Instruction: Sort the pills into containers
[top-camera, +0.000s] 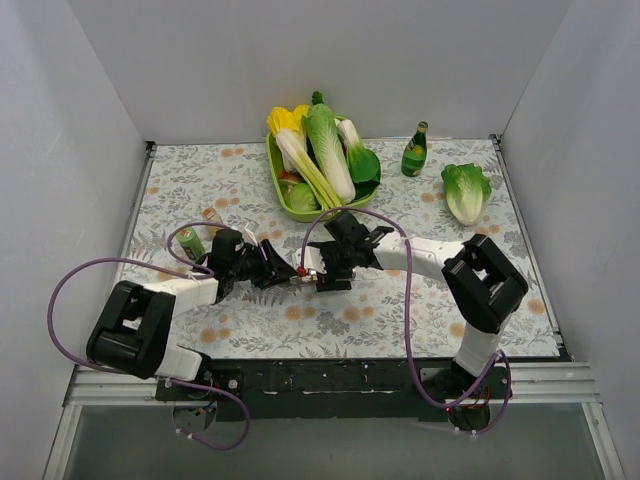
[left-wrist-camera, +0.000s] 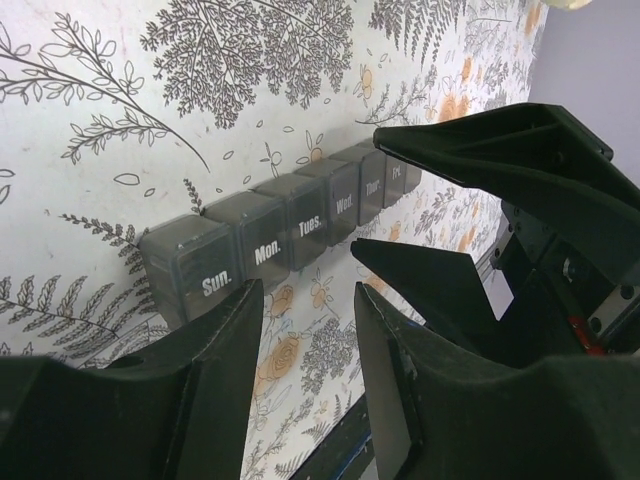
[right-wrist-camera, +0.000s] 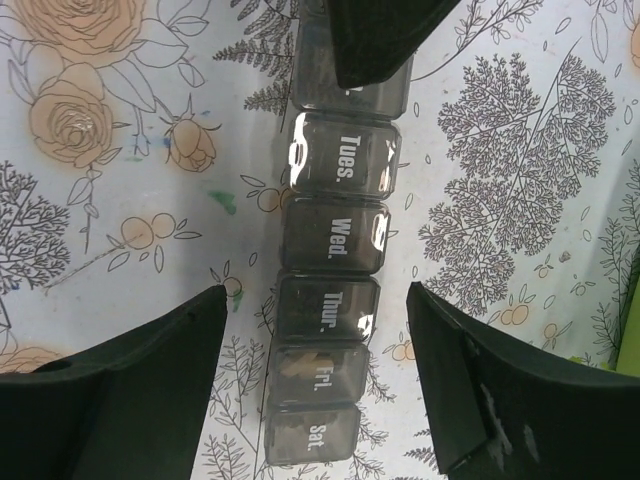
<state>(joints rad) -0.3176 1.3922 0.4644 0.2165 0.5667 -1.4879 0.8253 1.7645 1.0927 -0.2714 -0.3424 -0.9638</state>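
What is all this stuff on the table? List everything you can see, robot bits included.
pill organiser: one, smoky grey, seven joined boxes Sun. to Sat., mid-table; something tan in Fri.
tray: one, green, back centre
vegetables: several, green, white, yellow, in the tray
bottle: one, green, upright, right of the tray
lettuce head: one, green, back right
can: one, green, left side
tablecloth: one, floral, over the table
cables: purple, looping from both arms
left gripper: black, open, by the Sun. end
right gripper: black, open, fingers either side of the organiser
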